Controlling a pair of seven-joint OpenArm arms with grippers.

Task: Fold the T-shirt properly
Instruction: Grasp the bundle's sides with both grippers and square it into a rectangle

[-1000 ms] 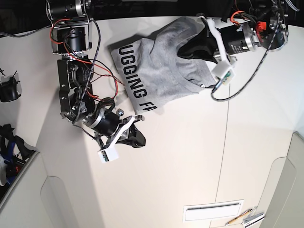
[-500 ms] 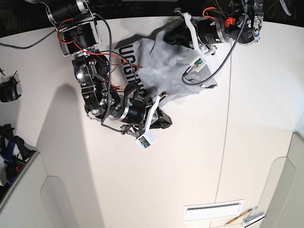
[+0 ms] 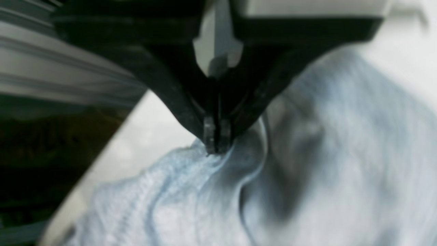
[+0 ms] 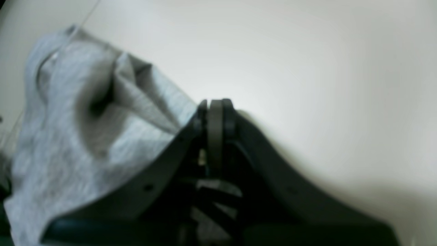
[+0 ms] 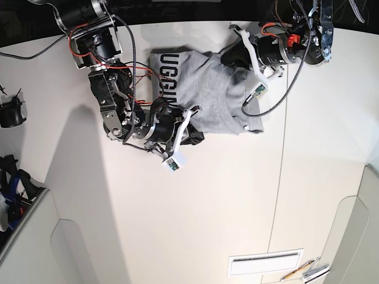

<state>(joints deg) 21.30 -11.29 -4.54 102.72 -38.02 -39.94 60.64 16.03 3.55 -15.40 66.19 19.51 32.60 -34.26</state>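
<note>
The T-shirt (image 5: 207,94) lies bunched at the far edge of the desk (image 5: 237,195), black lettering showing on its left part. At the shirt's far right corner the left gripper (image 3: 215,138) is clamped on a fold of grey fabric. At the shirt's near edge the right gripper (image 4: 215,106) has its jaws pressed together, just beside the cloth; whether it pinches any is unclear.
</note>
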